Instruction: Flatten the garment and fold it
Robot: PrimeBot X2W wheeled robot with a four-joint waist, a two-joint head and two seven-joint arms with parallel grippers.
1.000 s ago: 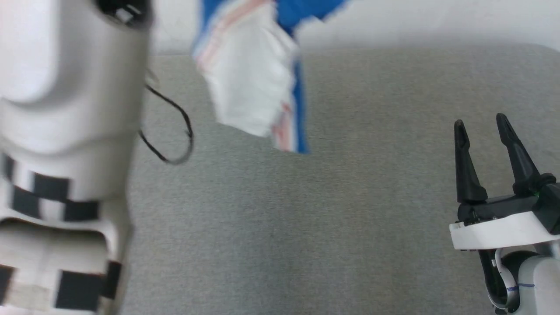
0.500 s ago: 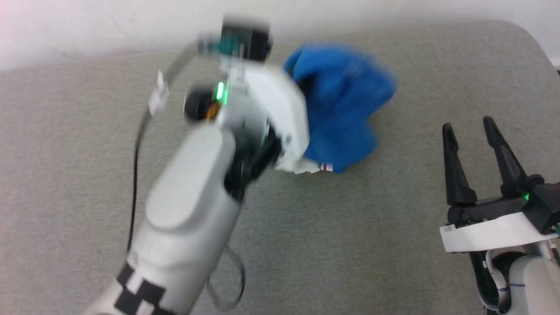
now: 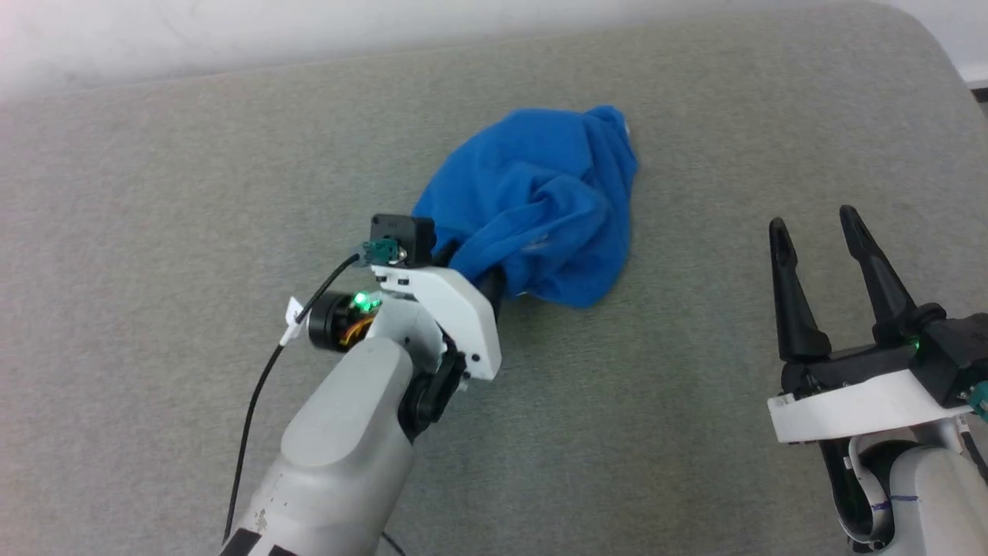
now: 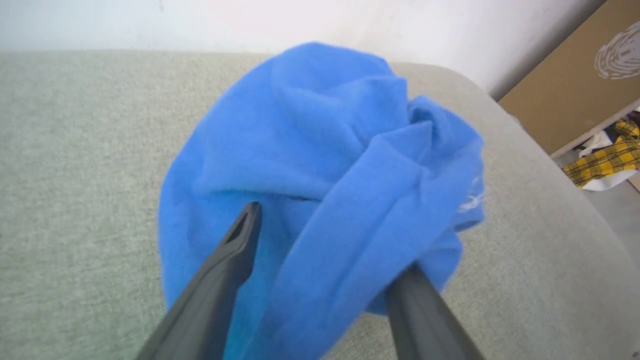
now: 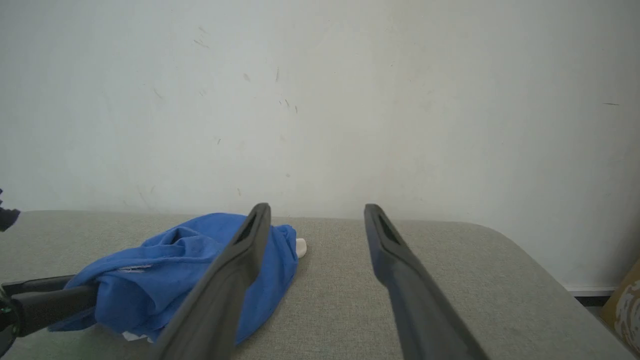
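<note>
Here the garment (image 3: 540, 201) lies bunched in a rounded blue heap on the grey cloth-covered tabletop (image 3: 154, 193), a little past the middle of it and toward the far edge, with none of it spread flat. In the left wrist view the folds pile one over another, and a faint trace of white print (image 4: 470, 202) shows on the right side of the heap. In the right wrist view a small white bit (image 5: 300, 247) peeks out at the heap's far end. The left claw (image 4: 330, 240) reaches into the near side of the heap with its two dark fingers spread wide. One finger (image 4: 220, 280) lies bare against the cloth, and the tip of the other is buried under a thick fold that runs down between them. The fingers do not press together on that fold. The left arm comes in from the lower left of the head view, with a green light (image 3: 359, 298) lit at its wrist and a black cable (image 3: 255, 401) trailing beside it. The right claw (image 3: 813, 218) sits at the lower right, well apart from the garment, spread and empty, with its fingers pointing toward the pale wall (image 5: 320, 100). Beyond the tabletop's rounded corner stand a brown cardboard panel (image 4: 565, 85) and some yellow plaid cloth (image 4: 605, 160).
</note>
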